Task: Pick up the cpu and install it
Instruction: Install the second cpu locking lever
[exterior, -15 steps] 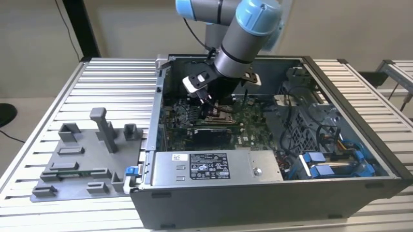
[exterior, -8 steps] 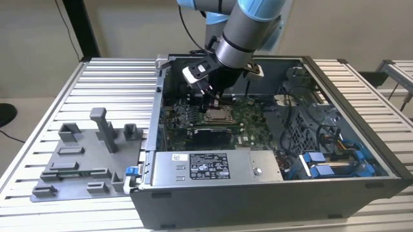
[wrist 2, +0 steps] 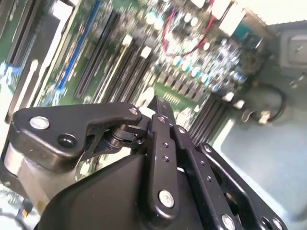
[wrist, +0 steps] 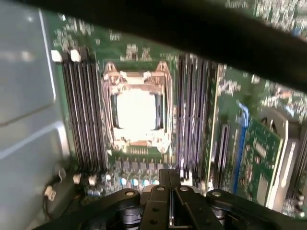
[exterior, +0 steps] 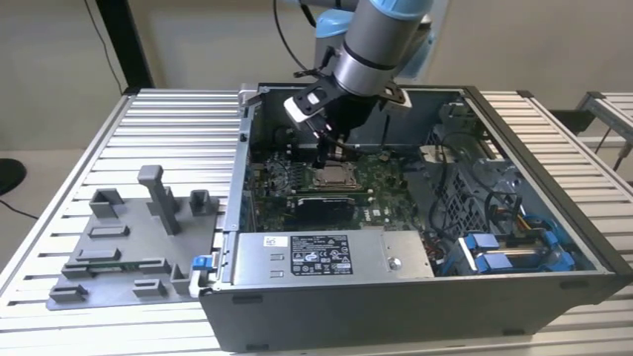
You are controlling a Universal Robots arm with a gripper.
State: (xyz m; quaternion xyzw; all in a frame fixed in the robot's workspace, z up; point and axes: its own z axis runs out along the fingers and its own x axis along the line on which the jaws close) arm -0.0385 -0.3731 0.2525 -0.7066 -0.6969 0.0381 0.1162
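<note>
I hold the gripper (exterior: pixel 324 157) just above the socket (exterior: pixel 339 176), jaws pressed together, empty. The cpu (wrist: pixel 136 109) sits inside; descent risks scratching it.

Your exterior view looks down from high in front at the open computer case (exterior: pixel 416 222) on the slatted bench (exterior: pixel 168 126), from some distance. Both wrist views sit close above the green motherboard (wrist: pixel 144 158) (their shared ground), each looking past the hand's (wrist: pixel 169 179) black linkage.
</note>
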